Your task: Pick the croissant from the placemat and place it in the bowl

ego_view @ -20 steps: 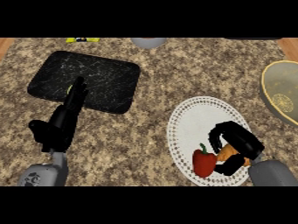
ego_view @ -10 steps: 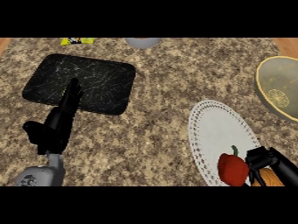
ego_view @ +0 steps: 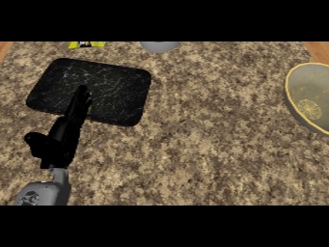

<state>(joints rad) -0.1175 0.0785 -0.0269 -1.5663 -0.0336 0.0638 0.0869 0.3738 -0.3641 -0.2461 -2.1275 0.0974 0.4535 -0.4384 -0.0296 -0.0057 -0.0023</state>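
The left hand (ego_view: 61, 132) rests with fingers straight and released, fingertips lying over the near edge of the dark placemat (ego_view: 117, 82); the right hand is out of view. No croissant shows on the mat or anywhere else. The bowl (ego_view: 322, 103) lies well off to this hand's right, so the right arm is judged nearer it.

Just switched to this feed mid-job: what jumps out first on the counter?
The black marbled square mat at upper left stands out against the speckled granite counter, with the left hand stretched open, fingertips over the mat's lower edge. At the right edge sits a grey bowl with a yellow rim. No croissant shows, and the right hand is out of view.
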